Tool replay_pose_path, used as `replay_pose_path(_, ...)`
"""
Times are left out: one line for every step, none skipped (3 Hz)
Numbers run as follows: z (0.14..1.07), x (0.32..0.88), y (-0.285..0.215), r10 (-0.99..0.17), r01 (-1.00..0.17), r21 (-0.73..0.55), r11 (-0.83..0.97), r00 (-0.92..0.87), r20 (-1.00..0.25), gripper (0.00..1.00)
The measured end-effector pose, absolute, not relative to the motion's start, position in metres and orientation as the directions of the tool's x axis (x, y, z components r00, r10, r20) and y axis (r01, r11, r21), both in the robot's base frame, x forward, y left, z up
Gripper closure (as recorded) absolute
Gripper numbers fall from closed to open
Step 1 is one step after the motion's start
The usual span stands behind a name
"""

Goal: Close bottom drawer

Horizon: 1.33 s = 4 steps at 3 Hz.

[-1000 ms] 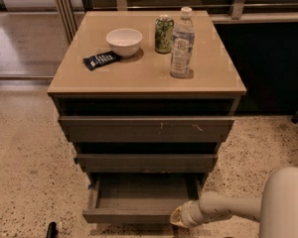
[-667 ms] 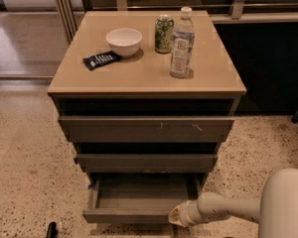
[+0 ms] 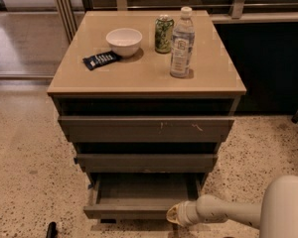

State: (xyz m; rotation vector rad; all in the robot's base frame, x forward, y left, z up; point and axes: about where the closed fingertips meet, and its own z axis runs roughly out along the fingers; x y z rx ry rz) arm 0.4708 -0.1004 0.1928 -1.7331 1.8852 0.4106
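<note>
The bottom drawer is the narrowest of three grey-brown drawers and stands pulled out, its shallow inside showing. Its plain front panel runs along the low edge of the view. My gripper sits at the end of a white arm reaching in from the lower right. It is low, at the right end of the drawer's front panel, touching or nearly touching it.
Above are the mid-width drawer and the widest drawer with pale scratches. The cabinet top holds a white bowl, a dark packet, a green can and a water bottle. Speckled floor surrounds the cabinet.
My gripper has shifted slightly left along the drawer's front panel. The drawer has moved slightly inward.
</note>
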Motion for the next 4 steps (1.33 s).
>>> replay_pose_path(0.183,0.48,-0.101,-0.809,-0.975,-0.175,0.14,-0.011,-0.588,1.0)
replay_pose_path(0.174,0.494,-0.103,-0.795,-0.962,-0.221,0.161,0.007,-0.607,1.0)
replay_pose_path(0.164,0.524,-0.107,-0.771,-0.936,-0.282,0.209,0.019,-0.636,1.0)
replay_pose_path(0.162,0.547,-0.109,-0.761,-0.921,-0.308,0.239,0.019,-0.648,1.0)
